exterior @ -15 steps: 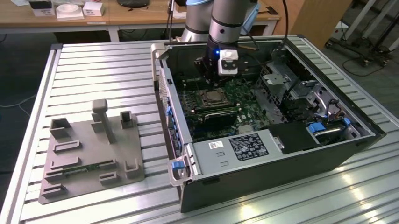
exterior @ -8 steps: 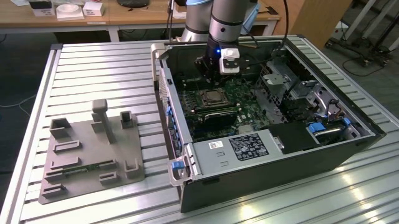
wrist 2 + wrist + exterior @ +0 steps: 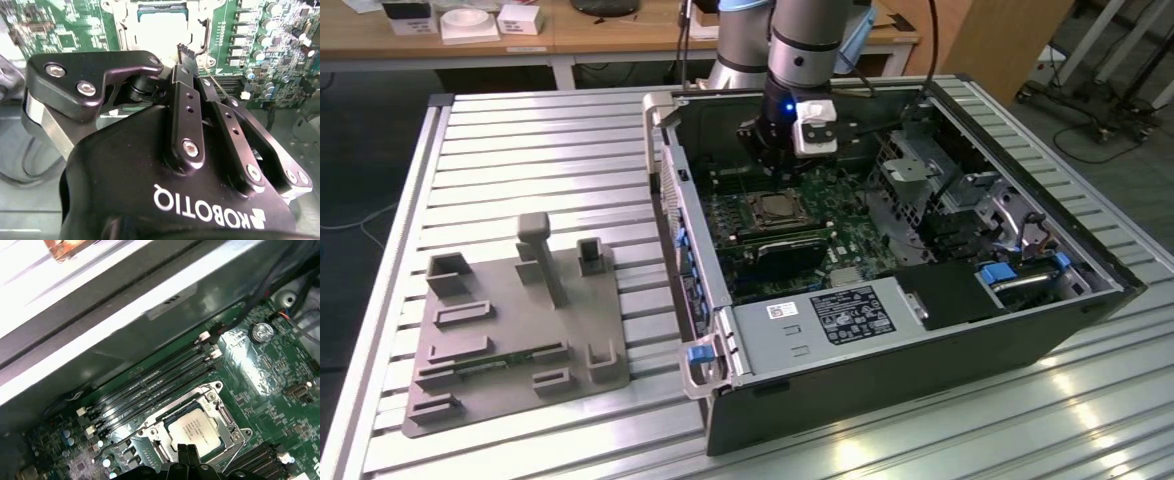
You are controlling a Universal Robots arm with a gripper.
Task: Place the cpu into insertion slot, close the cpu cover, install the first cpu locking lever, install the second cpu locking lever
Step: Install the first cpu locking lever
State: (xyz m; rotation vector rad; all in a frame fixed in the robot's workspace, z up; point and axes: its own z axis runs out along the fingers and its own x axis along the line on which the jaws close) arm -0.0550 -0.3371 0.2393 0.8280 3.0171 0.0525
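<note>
"Are those fingers [image 3: 183, 456] holding anything?"

"No, they're pinched together and empty, close over the cpu [image 3: 192, 426]. It sits in the insertion slot [image 3: 172, 411], with the cpu cover [image 3: 226, 416] down around it, on the green motherboard [image 3: 260, 375], inside the open computer case [image 3: 961, 320] on the desk [image 3: 520, 160]."

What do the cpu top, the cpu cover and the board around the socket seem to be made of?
The cpu: a metal top, matt silvery-grey, with a soft sheen. The cpu cover: likely stamped steel, bright and reflective at its edges. The board: probably glossy green laminate, as it shows glare.
</note>
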